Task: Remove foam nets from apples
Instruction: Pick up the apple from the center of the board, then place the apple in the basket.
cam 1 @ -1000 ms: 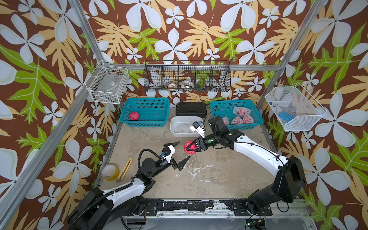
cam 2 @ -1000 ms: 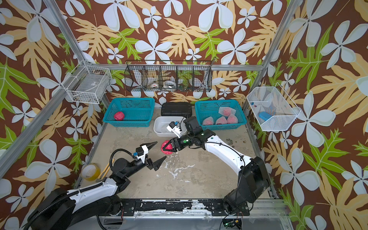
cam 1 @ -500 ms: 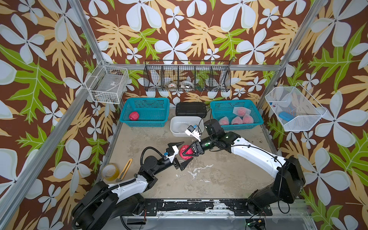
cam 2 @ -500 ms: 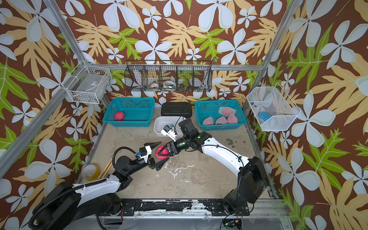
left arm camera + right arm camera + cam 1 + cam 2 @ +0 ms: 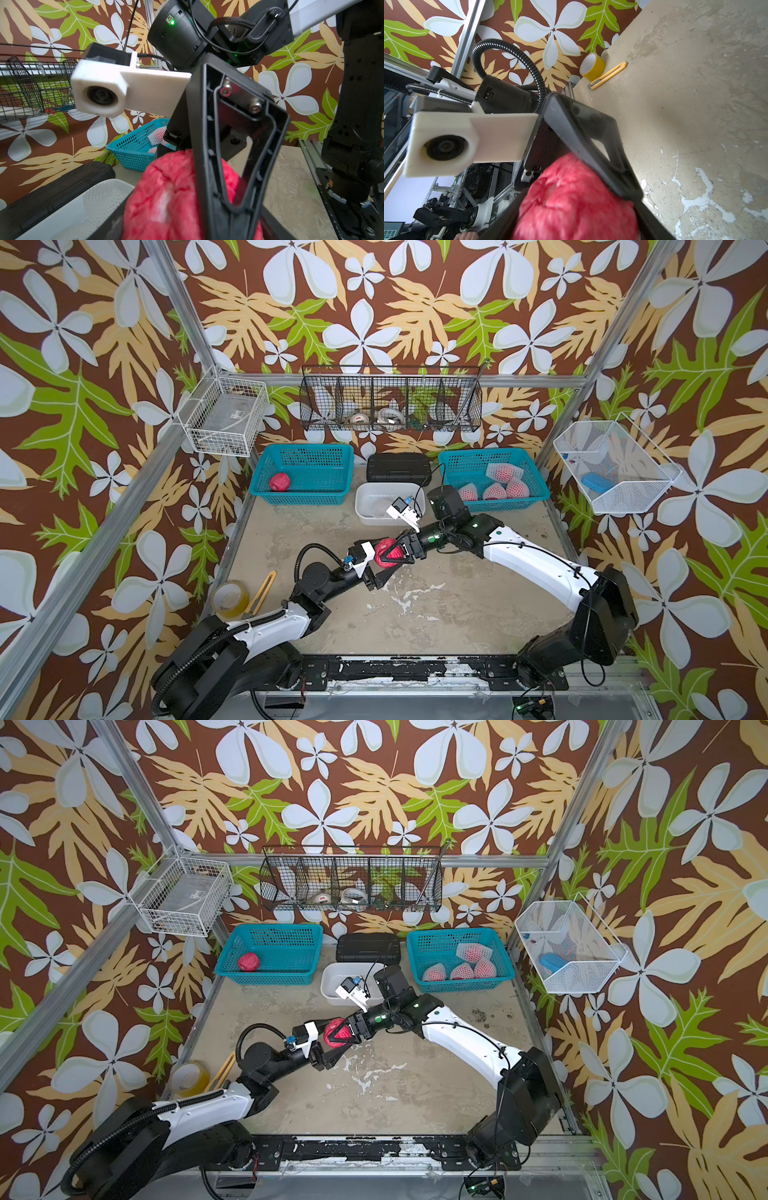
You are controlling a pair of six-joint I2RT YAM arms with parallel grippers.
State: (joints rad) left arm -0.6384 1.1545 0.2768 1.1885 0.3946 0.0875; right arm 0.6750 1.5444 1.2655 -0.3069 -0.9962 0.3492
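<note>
Left hand (image 5: 383,563) now around apple (image 5: 388,552), tabletop (image 5: 419,614) beneath

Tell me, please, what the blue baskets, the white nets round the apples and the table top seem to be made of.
Blue baskets: likely moulded plastic, smooth, judging by the even grid of holes.
White nets: soft foam mesh, matt, with puffy diamond openings.
Table top: looks like concrete or a painted board, matt and mottled with white chipped patches; unsure which.

apple (image 5: 166,197) bare, red | right hand finger (image 5: 204,166) across it | teal basket (image 5: 133,151) behind, netted apples (image 5: 158,134) inside
</note>
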